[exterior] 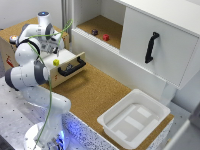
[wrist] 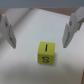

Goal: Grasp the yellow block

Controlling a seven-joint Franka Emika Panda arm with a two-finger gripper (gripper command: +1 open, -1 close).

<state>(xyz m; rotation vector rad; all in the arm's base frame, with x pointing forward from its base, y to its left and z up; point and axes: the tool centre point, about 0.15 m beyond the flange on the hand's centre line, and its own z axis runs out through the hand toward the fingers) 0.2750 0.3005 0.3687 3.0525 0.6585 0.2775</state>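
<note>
White Franka arm at the exterior view's left, end effector (exterior: 54, 50) poised above an open pale wooden drawer (exterior: 67, 59) with a black bar handle (exterior: 72, 67). Small bright yellow cube (exterior: 56, 62) sits on the drawer floor, just beneath the fingers. Wrist view: end effector (wrist: 41, 31) spread wide, holding nothing; cube (wrist: 46, 53) lies between the two fingers (wrist: 7, 31), touching neither. Black marks on the cube read roughly "I" and "S". Right of that: small red block (exterior: 106, 37) in the cabinet recess, black door handle (exterior: 151, 47), white plastic tray (exterior: 134, 120) on the cork worktop (exterior: 95, 92).
</note>
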